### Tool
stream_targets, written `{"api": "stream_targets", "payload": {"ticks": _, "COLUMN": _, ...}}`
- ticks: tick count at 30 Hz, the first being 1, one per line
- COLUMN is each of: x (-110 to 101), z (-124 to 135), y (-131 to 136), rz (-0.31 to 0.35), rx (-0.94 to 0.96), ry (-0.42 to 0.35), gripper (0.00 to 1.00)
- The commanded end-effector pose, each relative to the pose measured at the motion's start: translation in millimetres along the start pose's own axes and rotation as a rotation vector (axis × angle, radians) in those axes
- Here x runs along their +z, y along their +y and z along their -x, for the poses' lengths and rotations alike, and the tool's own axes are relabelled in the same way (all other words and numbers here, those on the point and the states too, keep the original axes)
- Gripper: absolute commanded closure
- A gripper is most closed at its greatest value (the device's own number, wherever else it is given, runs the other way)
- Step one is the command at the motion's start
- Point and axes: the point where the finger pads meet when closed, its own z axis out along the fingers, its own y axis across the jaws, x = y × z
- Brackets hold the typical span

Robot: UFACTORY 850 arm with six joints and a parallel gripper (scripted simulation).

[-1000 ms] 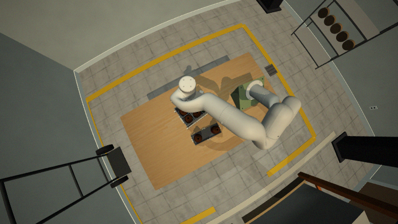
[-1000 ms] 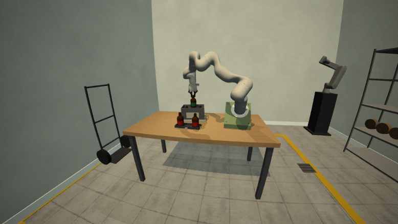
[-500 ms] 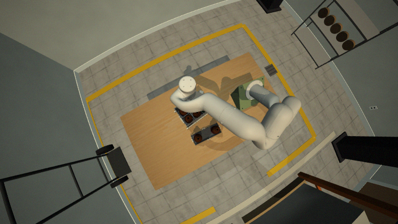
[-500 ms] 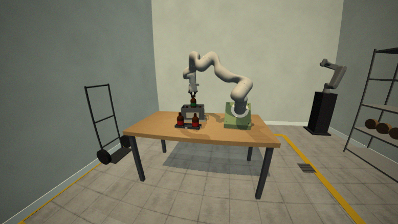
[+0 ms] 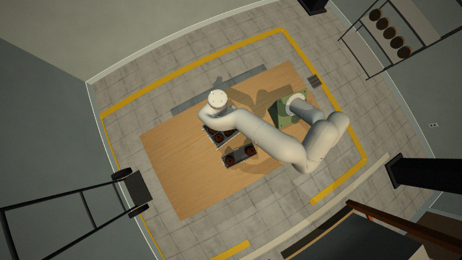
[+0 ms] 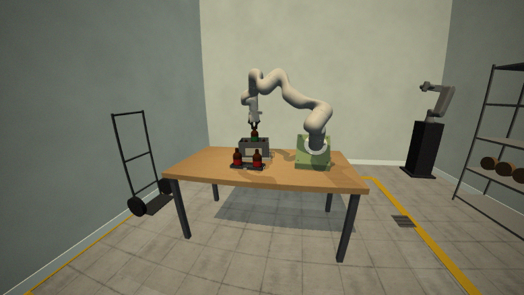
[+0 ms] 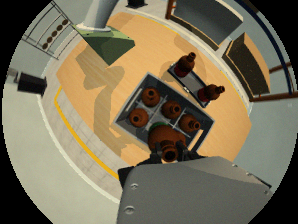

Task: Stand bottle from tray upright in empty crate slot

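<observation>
My gripper [image 6: 254,126] [image 7: 167,149] is shut on the neck of a brown bottle with a green label [image 6: 254,135] [image 7: 166,136]. The bottle is upright, its lower part inside the grey crate [image 6: 265,147] [image 7: 131,103] and its label showing at rim height. Whether its base touches the crate floor is hidden. Several brown bottles stand in the other slots, one of them here [image 7: 150,96]. The dark tray [image 5: 239,156] [image 6: 247,166] [image 7: 195,83] holds two red-label bottles, one [image 5: 230,160] [image 6: 237,157] [image 7: 212,92] at each end. The arm covers the gripper in the top view.
The tray lies close beside the crate on the wooden table [image 5: 180,180] [image 6: 205,168]. The arm's green base plate [image 5: 282,119] [image 6: 302,161] [image 7: 112,47] stands on the table to the right in the exterior view. A hand truck [image 6: 126,161] stands on the floor to the left.
</observation>
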Motion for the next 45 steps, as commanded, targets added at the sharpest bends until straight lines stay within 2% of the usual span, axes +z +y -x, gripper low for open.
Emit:
{"api": "stream_targets", "payload": {"ticks": 1, "x": 3, "z": 1, "y": 0, "rz": 0.000, "rx": -0.001, "ry": -0.002, "gripper": 1.00}}
{"api": "stream_targets", "payload": {"ticks": 24, "x": 24, "z": 1, "y": 0, "rz": 0.000, "rx": -0.001, "ry": -0.002, "gripper": 1.00}}
{"api": "stream_targets", "payload": {"ticks": 45, "x": 27, "z": 1, "y": 0, "rz": 0.000, "rx": -0.001, "ry": -0.002, "gripper": 1.00}}
